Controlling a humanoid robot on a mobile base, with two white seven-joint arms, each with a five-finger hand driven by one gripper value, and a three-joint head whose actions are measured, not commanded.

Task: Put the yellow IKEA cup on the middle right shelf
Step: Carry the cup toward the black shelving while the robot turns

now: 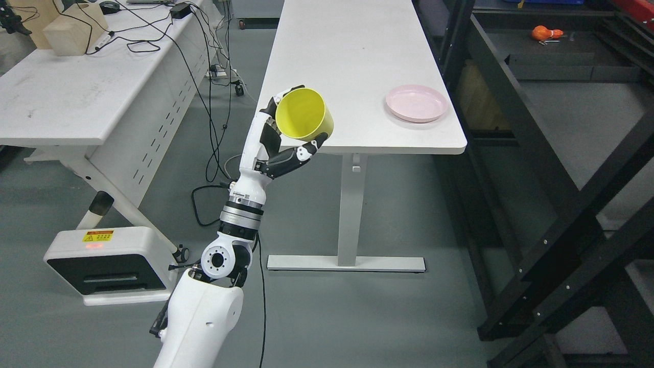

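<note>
head view: the left hand (286, 138) of the white robot arm, coming in from the lower left, is grasping the yellow plastic ikea cup (304, 114). fingers (299, 154) wrap under the cup's side and more show behind its rim. the cup is lifted, tilted with its open mouth toward the camera, and sits in the air at the near left corner of the long white counter (352, 61). it does not look like it rests on the counter top, though overlap makes that hard to be sure of. right arm not in view.

a round pale pink plastic plate (416, 103) lies on the counter near its right edge, well apart from the cup. the black metal shelf rack (541, 168) stands to the right of the counter, past the plate. an orange object (546, 33) lies on one of its upper levels, too small to identify. which level counts as middle right is unclear from this angle.

progress, as a judgement: pick-up looks done, cup secured in hand and off the counter. what is left is the carry across to the rack on the right, finding the middle right shelf, setting the cup down and letting go. cup is far from the rack, so roughly the first part only is finished. the tilt would need righting if it is to stand upright.

a second white counter (76, 97) with cables and a wooden block (71, 33) sits at left, not involved.
</note>
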